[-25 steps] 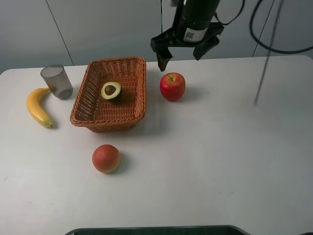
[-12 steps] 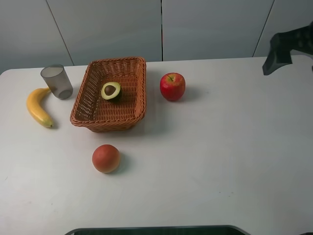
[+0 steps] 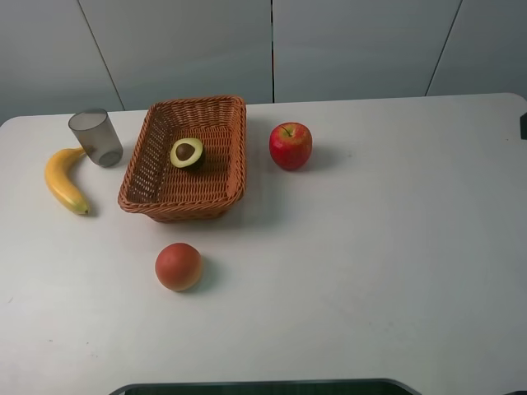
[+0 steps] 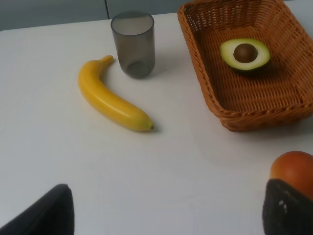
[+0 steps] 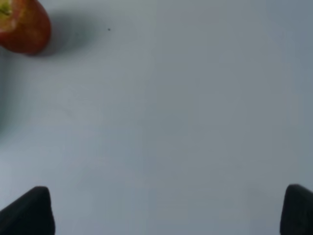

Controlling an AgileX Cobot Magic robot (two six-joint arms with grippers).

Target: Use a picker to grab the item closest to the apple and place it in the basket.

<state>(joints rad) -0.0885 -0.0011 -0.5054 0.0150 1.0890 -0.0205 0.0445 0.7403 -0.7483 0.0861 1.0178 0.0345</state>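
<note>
The red apple (image 3: 291,145) stands on the white table just right of the wicker basket (image 3: 198,100). A halved avocado (image 3: 187,152) lies cut side up inside the basket (image 4: 244,117); the left wrist view shows the avocado (image 4: 245,53) too. My left gripper (image 4: 166,215) is open over the table near the banana, with nothing between its fingers. My right gripper (image 5: 161,213) is open over bare table, well away from the apple (image 5: 22,27). Only the tip of my right gripper shows in the exterior high view.
A yellow banana (image 3: 64,179) and a grey cup (image 3: 95,137) sit left of the basket. A round orange-red fruit (image 3: 179,266) lies in front of the basket, close to my left gripper's finger (image 4: 288,205).
My right arm has drawn back from above the apple, swung to the right and almost left the exterior high view. The avocado, apple and other objects have stayed put.
</note>
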